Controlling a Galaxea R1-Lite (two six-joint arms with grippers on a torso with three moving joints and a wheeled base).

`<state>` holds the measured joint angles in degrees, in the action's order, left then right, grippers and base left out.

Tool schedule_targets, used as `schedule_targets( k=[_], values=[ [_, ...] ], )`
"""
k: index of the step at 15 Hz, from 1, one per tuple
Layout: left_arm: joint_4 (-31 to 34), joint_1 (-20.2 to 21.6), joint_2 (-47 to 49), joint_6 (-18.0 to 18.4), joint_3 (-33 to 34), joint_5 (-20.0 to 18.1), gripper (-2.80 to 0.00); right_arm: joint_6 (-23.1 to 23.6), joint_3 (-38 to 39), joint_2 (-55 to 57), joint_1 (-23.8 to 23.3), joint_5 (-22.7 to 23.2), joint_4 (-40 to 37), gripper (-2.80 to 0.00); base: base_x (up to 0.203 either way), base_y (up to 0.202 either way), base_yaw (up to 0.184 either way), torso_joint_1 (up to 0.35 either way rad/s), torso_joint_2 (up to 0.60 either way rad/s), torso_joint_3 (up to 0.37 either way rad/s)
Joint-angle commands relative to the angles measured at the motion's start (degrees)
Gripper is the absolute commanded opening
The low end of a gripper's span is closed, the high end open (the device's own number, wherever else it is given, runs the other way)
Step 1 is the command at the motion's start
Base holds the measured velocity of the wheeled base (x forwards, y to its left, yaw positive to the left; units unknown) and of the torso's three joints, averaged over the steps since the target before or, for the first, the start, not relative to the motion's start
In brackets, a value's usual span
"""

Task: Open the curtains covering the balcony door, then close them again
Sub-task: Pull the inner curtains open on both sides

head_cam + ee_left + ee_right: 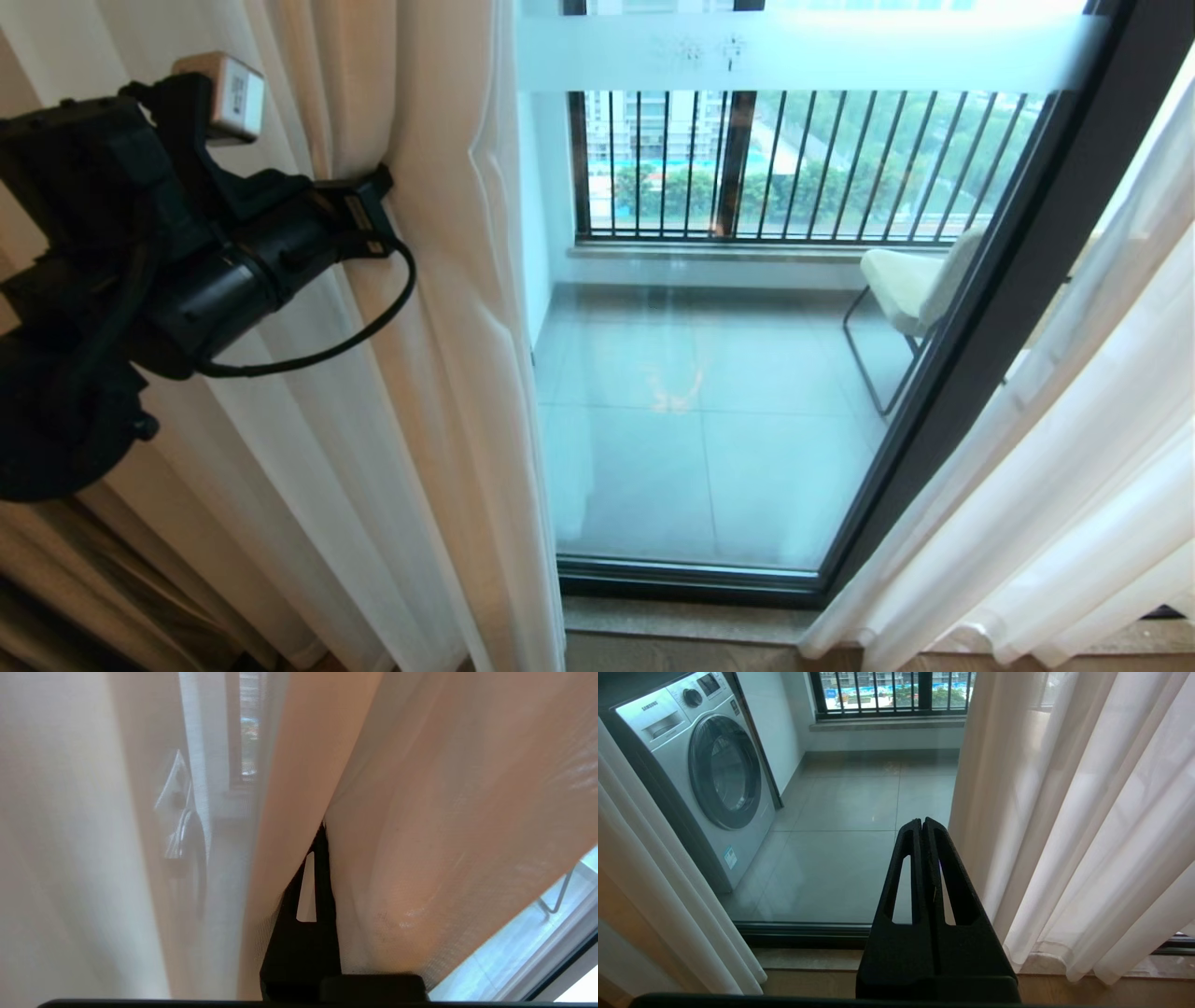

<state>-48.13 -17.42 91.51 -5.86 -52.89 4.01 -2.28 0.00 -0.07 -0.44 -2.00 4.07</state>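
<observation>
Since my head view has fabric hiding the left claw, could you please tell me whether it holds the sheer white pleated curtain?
Observer: Yes. The left wrist view shows the left claw shut, with the sheer white pleated curtain apparently pinched at its tips.
Operator: Where is the right claw, please?
Observer: The right claw is shut and empty, pointing at the black-framed glass balcony door between the curtain panels.
Operator: Is anything on the balcony hidden from me?
Observer: A silver front-loading washing machine.
</observation>
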Motion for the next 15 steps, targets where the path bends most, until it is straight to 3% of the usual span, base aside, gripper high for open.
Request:
schedule_targets(
  k=[1, 3, 15],
  values=[
    [-0.3, -0.1, -0.2, 0.0, 0.2, 0.0, -2.80, 0.0, 0.0, 0.1, 0.0, 0.0, 0.1, -2.80, 0.000, 0.177, -0.004, 0.007, 0.00, 0.000],
    [-0.3, -0.2, -0.4, 0.0, 0.2, 0.1, -2.80, 0.0, 0.0, 0.1, 0.0, 0.0, 0.1, -2.80, 0.000, 0.107, 0.001, 0.002, 0.00, 0.004],
    [-0.3, 0.5, -0.1, 0.0, -0.2, 0.0, -2.80, 0.0, 0.0, 0.1, 0.0, 0.0, 0.1, -2.80, 0.000, 0.000, 0.000, 0.000, 0.00, 0.000]
  ],
)
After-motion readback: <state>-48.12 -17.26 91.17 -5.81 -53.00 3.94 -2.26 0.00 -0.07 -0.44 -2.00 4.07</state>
